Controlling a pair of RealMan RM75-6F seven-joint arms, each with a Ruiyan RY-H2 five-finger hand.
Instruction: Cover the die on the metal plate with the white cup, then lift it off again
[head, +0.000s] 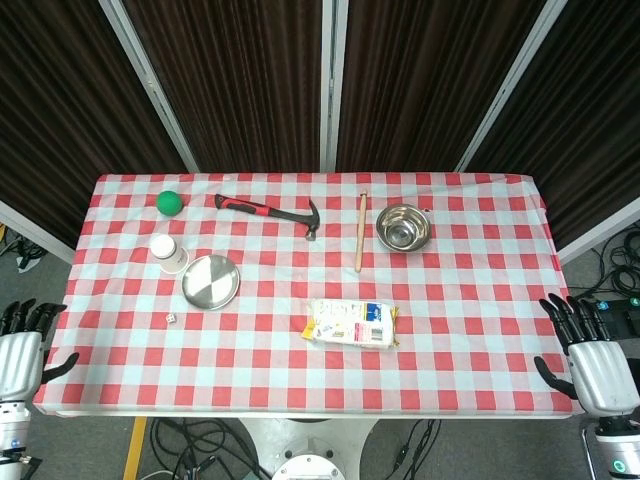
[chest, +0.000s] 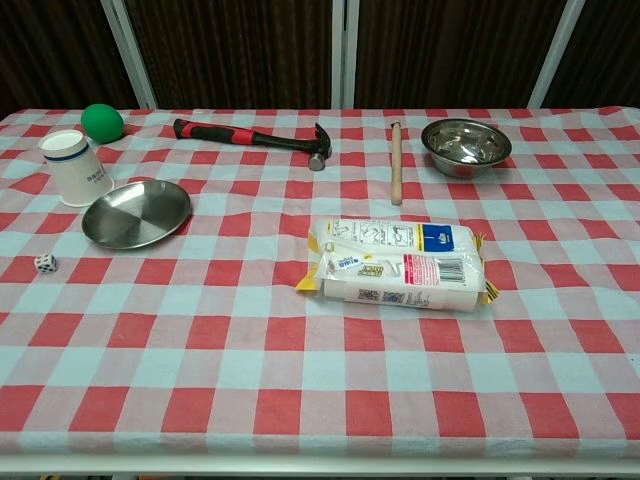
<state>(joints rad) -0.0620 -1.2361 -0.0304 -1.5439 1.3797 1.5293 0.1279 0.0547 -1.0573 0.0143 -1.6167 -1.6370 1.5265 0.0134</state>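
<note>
White paper cup (chest: 76, 167) w/ blue band stands mouth-down on the red-checked counter (head: 460, 300), touching or just off the round metal plate (head: 210, 281) at the plate's 10 o'clock. Small white die (chest: 45, 263) isn't on the plate; it lies on the cloth at approx 7 o'clock from it. Left hand (head: 22, 350) waits off the counter's left edge, fingers spread, holding nothing; cup lies toward 1 o'clock from it. Right hand (head: 590, 358), likewise released, is far across, so left is prob the nearer choice.
</note>
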